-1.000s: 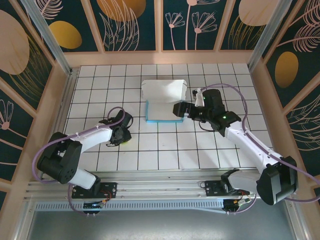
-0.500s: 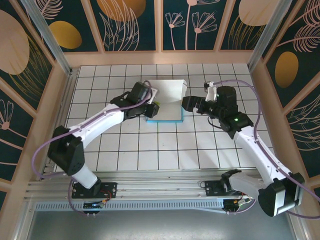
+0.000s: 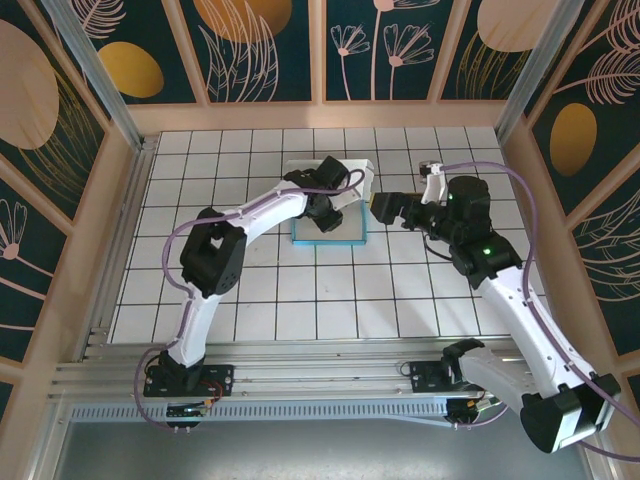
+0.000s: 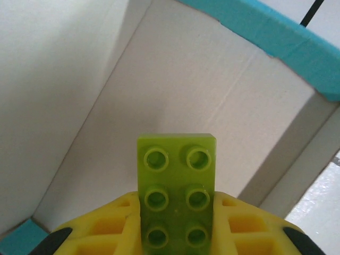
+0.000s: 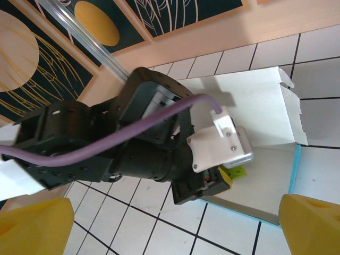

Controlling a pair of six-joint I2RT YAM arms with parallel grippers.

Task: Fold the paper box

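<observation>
Showing the paper box [image 3: 348, 228] half-formed on the white tiled table [image 3: 250, 290], toward 12 o'clock of the table's centre in the top view. Its whitish-grey inner floor lies flat, edged in cyan along the 6 o'clock and 3 o'clock sides. A white panel stands up along the 12 o'clock side. The left gripper [image 3: 322, 210] hangs over the box floor, jaws closed to a narrow gap on a green studded brick [image 4: 176, 196]. The brick projects beyond the yellow fingers [image 4: 101, 231] toward the card; whether it touches cannot be told. The right gripper [image 3: 385, 207] sits just beside the box at its 3 o'clock side, jaws spread wide and empty. In the right wrist view, the box lies ahead between its two yellow fingertips.
</observation>
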